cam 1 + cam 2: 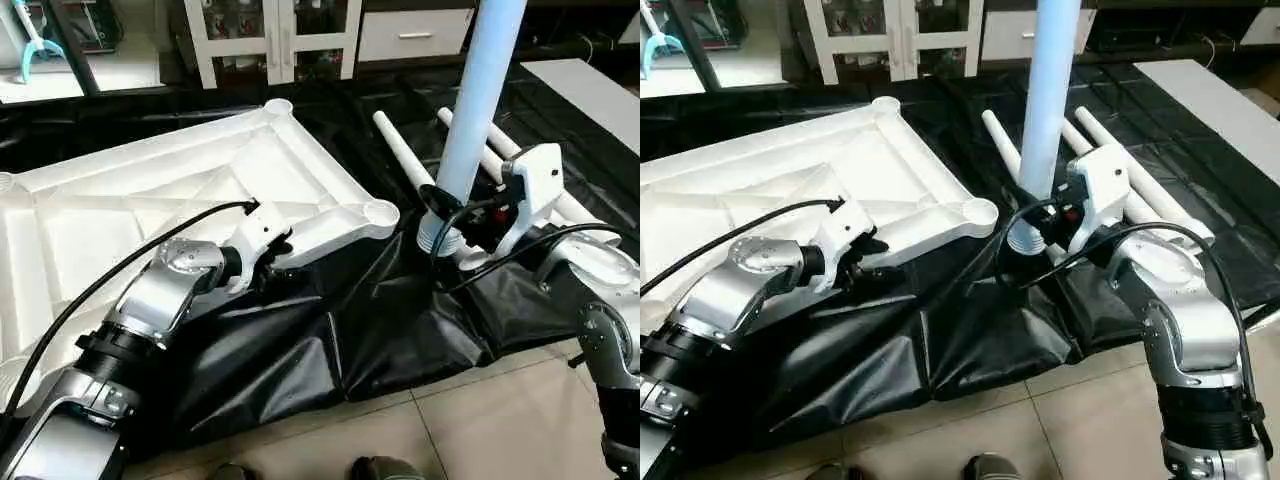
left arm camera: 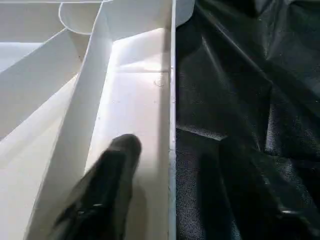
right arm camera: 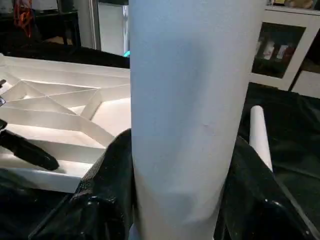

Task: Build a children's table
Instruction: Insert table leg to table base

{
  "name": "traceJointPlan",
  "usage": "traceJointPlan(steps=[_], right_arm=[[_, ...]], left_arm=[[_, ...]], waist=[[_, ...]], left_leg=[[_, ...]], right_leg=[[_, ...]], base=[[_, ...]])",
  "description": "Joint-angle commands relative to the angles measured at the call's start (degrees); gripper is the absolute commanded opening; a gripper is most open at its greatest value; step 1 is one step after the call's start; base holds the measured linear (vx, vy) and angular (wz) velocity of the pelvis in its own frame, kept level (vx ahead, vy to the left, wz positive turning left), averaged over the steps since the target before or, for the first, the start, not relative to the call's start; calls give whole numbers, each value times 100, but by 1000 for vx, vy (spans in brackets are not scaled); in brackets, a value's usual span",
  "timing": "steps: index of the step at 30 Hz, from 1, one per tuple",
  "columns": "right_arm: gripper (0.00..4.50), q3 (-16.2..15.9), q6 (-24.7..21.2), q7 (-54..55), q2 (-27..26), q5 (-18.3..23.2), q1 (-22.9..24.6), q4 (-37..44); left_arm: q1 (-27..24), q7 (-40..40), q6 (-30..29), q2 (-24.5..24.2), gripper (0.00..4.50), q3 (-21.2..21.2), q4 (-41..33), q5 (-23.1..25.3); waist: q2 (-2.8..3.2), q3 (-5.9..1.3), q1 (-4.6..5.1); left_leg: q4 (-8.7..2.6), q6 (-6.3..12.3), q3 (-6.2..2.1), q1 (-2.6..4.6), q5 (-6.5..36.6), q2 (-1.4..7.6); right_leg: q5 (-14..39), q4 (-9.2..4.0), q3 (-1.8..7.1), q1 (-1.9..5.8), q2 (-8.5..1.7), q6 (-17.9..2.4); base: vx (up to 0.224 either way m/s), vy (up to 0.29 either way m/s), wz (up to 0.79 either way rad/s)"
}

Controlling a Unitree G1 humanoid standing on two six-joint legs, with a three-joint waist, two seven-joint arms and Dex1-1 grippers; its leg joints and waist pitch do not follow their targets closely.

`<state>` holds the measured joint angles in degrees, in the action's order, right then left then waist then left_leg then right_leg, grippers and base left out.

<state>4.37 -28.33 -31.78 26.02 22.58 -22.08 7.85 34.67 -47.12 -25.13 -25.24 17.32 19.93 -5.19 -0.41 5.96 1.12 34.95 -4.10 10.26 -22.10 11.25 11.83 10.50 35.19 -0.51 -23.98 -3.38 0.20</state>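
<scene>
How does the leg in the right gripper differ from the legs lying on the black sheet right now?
The held leg stands nearly upright, its ridged end down beside the table top's near corner socket; the loose legs lie flat. The held leg is clamped in the right gripper; the loose legs lie untouched on the black sheet behind it. The held leg looks bluish; the loose legs plain white. All are long white plastic tubes.

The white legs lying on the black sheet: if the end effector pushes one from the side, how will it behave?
The loose legs are round tubes, so one would probably roll across the black sheet, though its wrinkles may stop it. Being tapered, it would likely curve rather than roll straight. It looks stiff and probably light.
</scene>
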Motion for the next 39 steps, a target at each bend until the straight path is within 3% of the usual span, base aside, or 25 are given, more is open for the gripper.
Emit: traceJointPlan(steps=[1,7,17,28,36,39], right_arm=[[185,26,15,-44,60,-34,-114,41],[185,-14,48,-62,47,-58,-170,-19],[185,-59,103,-86,23,-103,-249,-115],[185,-113,250,-13,-132,-159,-232,-261],[185,-19,595,178,-326,-285,-371,-511],[185,-18,679,126,-346,-272,-403,-592]], left_arm=[[50,-52,-99,-34,256,92,-41,51],[69,-72,-111,-41,189,14,-66,118],[-14,-125,-117,-138,99,14,-229,206],[-378,-127,43,-266,11,55,-465,316],[-637,-173,350,-474,3,98,-551,431],[-890,-416,589,-836,3,-76,-714,363]], waist=[[28,-404,-13],[25,-398,-11],[13,-412,-15],[-1,-400,-11],[-15,-396,8],[-44,-395,15]], left_leg=[[-413,230,29,134,511,64],[-421,155,29,137,623,67],[-413,233,34,136,465,70],[-420,227,36,128,489,76],[-425,239,47,132,421,67],[-428,265,56,132,431,65]], right_leg=[[-7,-328,160,324,-241,-1600],[205,-343,166,317,-245,-1555],[-8,-319,166,323,-246,-1598],[125,-325,167,312,-251,-1551],[88,-316,173,310,-241,-1497],[123,-323,177,306,-242,-1480]], base=[[0,0,0],[0,0,0],[0,0,0],[0,0,0],[0,0,0],[0,0,0]])
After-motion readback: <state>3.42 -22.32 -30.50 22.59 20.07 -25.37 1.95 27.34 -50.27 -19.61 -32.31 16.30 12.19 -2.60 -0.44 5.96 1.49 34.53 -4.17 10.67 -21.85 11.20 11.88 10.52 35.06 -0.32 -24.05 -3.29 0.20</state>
